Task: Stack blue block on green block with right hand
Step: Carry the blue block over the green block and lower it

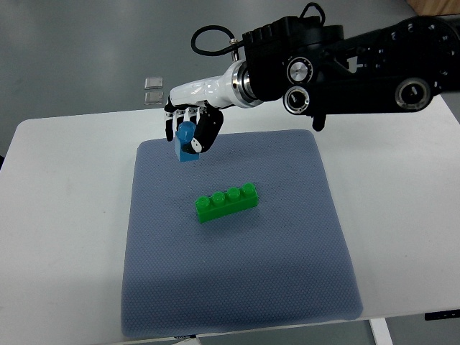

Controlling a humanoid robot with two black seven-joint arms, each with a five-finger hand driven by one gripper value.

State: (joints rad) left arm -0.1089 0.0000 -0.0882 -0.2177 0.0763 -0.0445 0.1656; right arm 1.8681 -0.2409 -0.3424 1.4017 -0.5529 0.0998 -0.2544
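Near the far-left corner of the mat: your right robot hand (192, 128) has its fingers curled round the blue block (187, 146), thumb on one side and fingers on the other, so it is closed on the block and nothing else.
Blue block: you cannot tell from this steep view whether it has lifted clear of the mat (237, 287).
Why the grip is high: the fingers wrap the upper part, stud included, leaving the underside free to press onto studs below.
Green block (227, 202): it lies near the middle of the mat, studs up, long side slanting toward the far-right corner, apart from the blue one.
Why that matters: its four studs are uncovered, so you have a choice of seat.
Mat on the counter (65, 215): it probably keeps the green block from sliding under pressure.
Left arm: not visible.
Step in hand, as a judgement: carrying is under way; next comes aligning studs.
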